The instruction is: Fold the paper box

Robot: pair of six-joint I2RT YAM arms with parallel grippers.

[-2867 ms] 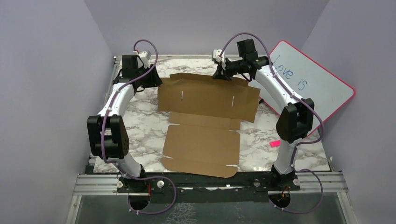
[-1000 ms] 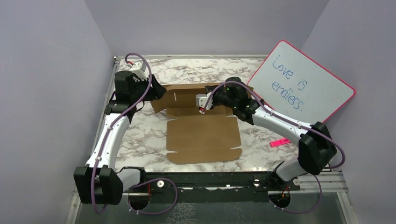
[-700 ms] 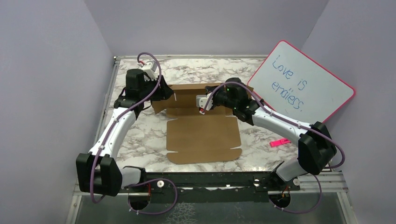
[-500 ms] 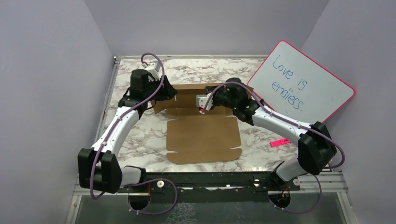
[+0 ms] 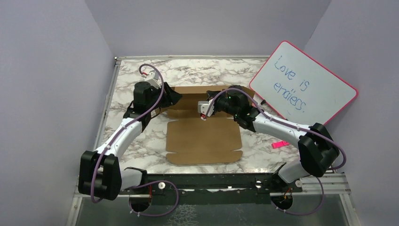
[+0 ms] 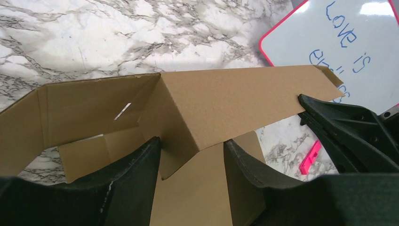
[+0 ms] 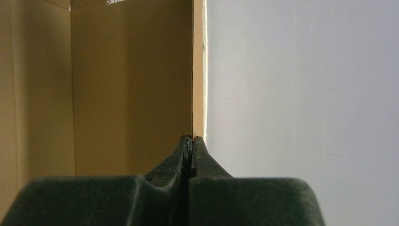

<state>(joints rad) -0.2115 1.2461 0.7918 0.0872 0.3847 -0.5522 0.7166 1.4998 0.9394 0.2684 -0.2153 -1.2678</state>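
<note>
The paper box (image 5: 203, 139), plain brown cardboard, lies in the middle of a marble-patterned table (image 5: 141, 132). Its near panel rests flat. Its far part is folded up into a low wall with a slit in it, between the two arms.

Seen from the left wrist, the wall (image 6: 226, 103) runs across the view, and a bent flap drops from it toward the camera. The left gripper (image 6: 192, 142) is at the box's far left corner, with its jaws about half open and astride that bent flap. Both black fingers (image 6: 136, 179) stand open around the cardboard, with space left between them.

The right gripper (image 7: 190, 139) reaches in from the right to the middle of the raised wall. Its jaws are pressed fully together, and the tips meet the thin edge of an upright cardboard panel (image 7: 127, 84). It is not possible to tell whether any cardboard is pinched between them. Beside that edge is only a plain pale surface.

A pink-rimmed whiteboard (image 5: 303, 82) with blue handwriting leans at the far right, its left corner right beside the box. A small pink object (image 5: 279, 144) lies on the table near the right arm. Lilac walls enclose the table.
</note>
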